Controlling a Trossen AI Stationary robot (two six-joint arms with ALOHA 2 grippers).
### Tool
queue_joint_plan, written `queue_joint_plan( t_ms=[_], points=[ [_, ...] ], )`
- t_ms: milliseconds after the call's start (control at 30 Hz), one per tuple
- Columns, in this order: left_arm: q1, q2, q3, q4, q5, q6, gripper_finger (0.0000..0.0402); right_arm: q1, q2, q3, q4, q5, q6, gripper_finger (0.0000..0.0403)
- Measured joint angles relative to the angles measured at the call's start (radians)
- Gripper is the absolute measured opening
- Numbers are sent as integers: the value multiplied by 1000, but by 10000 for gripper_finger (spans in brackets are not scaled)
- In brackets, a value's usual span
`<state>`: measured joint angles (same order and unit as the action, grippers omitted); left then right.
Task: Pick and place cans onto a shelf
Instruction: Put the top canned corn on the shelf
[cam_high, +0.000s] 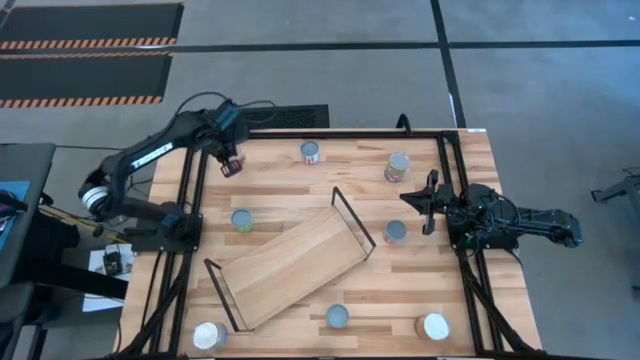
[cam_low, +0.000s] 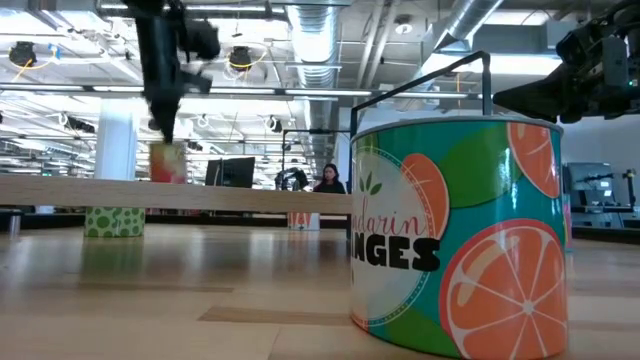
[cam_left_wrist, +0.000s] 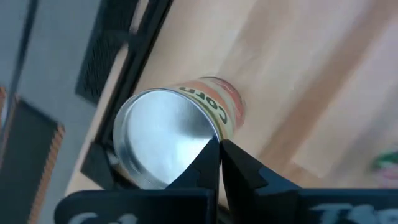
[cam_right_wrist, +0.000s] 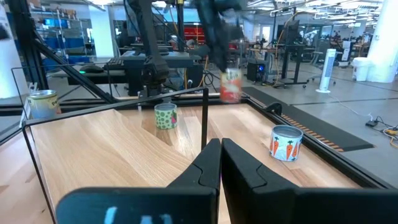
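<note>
At the table's far left corner my left gripper (cam_high: 231, 163) is shut on a can with a red and yellow label (cam_left_wrist: 186, 124). The low view shows that can (cam_low: 168, 161) hanging under the fingers. The wooden shelf (cam_high: 290, 262), with black wire ends, lies aslant at the table's middle. Other cans stand upright on their bases around it: one at the far edge (cam_high: 310, 152), a green one (cam_high: 242, 221) and an orange-fruit one (cam_low: 460, 240). My right gripper (cam_high: 430, 207) waits shut at the right edge, touching nothing. My left gripper pinches the can's top rim (cam_left_wrist: 210, 134) at one spot between its two fingertips. The fingers come from above, slanting down. The can hangs below them, lifted clear of the table, with its silver top (cam_left_wrist: 158, 146) tipped toward the wrist.
More cans (cam_high: 395, 232) stand at the far right (cam_high: 397, 167), right of the shelf and along the near edge (cam_high: 338, 317) (cam_high: 209, 335) (cam_high: 435, 326). Black frame rails (cam_high: 450, 200) run along the table's sides. Bare wood lies between the held can and the shelf.
</note>
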<state>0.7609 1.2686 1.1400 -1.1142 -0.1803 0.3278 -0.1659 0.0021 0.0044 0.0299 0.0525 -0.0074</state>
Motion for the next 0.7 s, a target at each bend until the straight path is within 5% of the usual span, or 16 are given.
queue_joint_plan(
  t_ms=[300,533,700],
  points=[
    [-495,-94,157,-214,23,-229,0,0,0,0,0,0,0,37],
    [-887,-63,175,-230,5,-493,0,0,0,0,0,0,0,37],
    [-1065,20,174,-232,-40,-602,0,0,0,0,3,0,0,37]
  ],
)
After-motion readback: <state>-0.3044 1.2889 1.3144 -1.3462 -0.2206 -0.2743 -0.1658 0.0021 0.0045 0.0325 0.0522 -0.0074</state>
